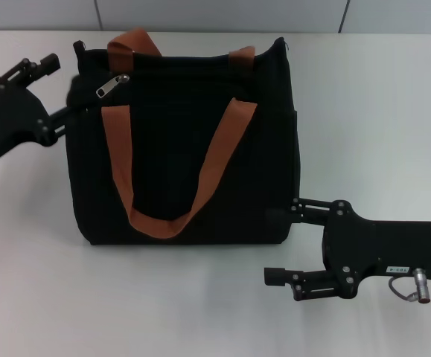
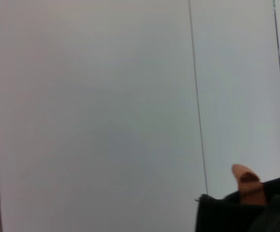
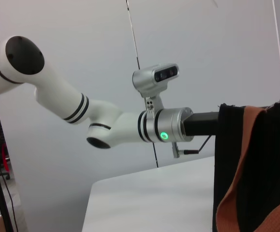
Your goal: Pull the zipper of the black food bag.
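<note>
Black-metal right pincer (image 1: 281, 242), nearest item: it is lying low over the white desk (image 1: 200, 312) at the bag's near right corner, fingers spread wide; the upper finger is reaching the bag's lower right edge, while the lower finger is hanging over bare desk, apart from the bag.

Black food bag (image 1: 178, 141), landmark item: it is standing at the middle of the desk, boxy and fabric-walled. One rust-brown handle (image 1: 170, 216) is drooping in a long loop down the bag's near face; a second handle (image 1: 137, 41) is rising at the bag's far top edge. In the right wrist view the bag's side is showing as a dark panel (image 3: 256, 169) with a brown strap crossing it; in the left wrist view only a dark corner of it (image 2: 236, 212) and a brown handle tip are peeking in.

Silver zipper (image 1: 112, 85): it is sitting at the bag's upper left corner, its pull tab lying slantwise on the fabric.

Left pincer (image 1: 62, 93), farthest item: it is sitting against the bag's upper left side, just beside the zipper. One finger is angling up away from the bag; the other is running in to the bag's left edge, so the pincer is spread rather than pinching.
</note>
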Motion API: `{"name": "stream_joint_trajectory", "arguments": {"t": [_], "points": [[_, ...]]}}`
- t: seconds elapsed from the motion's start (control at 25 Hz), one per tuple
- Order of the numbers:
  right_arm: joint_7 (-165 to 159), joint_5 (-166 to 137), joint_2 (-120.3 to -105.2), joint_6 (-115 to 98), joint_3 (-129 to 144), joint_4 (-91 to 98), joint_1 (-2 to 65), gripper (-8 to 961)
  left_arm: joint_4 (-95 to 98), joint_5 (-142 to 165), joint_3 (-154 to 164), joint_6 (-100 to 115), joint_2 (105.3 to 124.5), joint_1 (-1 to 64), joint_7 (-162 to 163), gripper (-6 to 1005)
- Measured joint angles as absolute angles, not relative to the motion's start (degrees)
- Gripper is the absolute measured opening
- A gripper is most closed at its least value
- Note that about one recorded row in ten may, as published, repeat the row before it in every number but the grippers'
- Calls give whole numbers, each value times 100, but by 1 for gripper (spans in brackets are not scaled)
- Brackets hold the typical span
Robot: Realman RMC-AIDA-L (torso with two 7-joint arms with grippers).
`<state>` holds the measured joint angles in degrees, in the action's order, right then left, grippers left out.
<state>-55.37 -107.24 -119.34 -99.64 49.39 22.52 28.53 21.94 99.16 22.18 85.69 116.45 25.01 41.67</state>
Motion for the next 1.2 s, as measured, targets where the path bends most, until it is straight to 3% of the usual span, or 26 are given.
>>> {"name": "stream_joint_trajectory", "arguments": {"t": [0.12, 0.44, 1.04, 1.2], "points": [[-5537, -10722, -11935, -9962, 4938, 2240, 2860, 772, 2183, 9823, 2191, 8716, 11746, 2392, 3853, 767], [-6017, -10494, -11950, -10383, 4933, 2104, 3023, 767, 2163, 9745, 2188, 9088, 11774, 2197, 3534, 765], [-8867, -8833, -11937, -11035, 4936, 2122, 4003, 758, 2082, 9571, 2188, 9394, 11839, 2109, 3279, 139], [-10015, -8742, -11934, -10598, 4974, 2435, 4437, 756, 2073, 9479, 2188, 9546, 11848, 2071, 3130, 41]]}}
